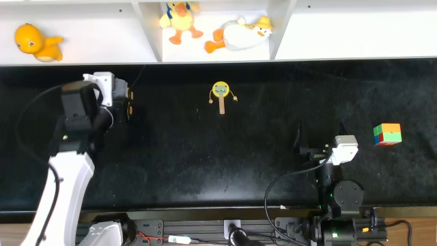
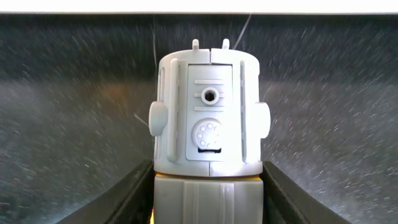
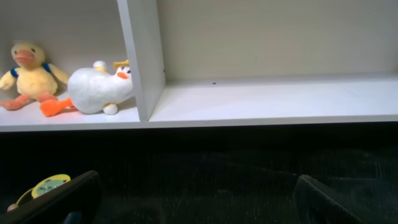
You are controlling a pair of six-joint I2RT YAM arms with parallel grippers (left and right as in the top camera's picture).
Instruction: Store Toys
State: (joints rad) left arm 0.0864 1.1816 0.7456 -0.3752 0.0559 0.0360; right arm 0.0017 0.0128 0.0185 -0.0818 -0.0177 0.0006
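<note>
Grey toy [image 2: 208, 112] vehicle clamped in the left gripper [image 2: 208, 200].
It stands upright between both fingers, above the black surface [image 1: 205, 164] and close to the white shelf [image 1: 300, 41]. The right gripper [image 3: 193, 199] holds nothing, its fingers spread wide, well apart from the toy, with a colour cube [image 1: 387, 134] on its right.

The top camera looks straight down on the black table [image 1: 177, 157], arm bases at 6 o'clock, white shelf [image 1: 341, 27] at 12. The left wrist camera sits very close to a toy vehicle [image 2: 208, 112], facing the table. The right wrist camera sits low, looking level into the shelf; with the top view it shares the yellow duck [image 3: 28, 74], white duck [image 3: 99, 90] and rattle [image 3: 46, 185].
</note>
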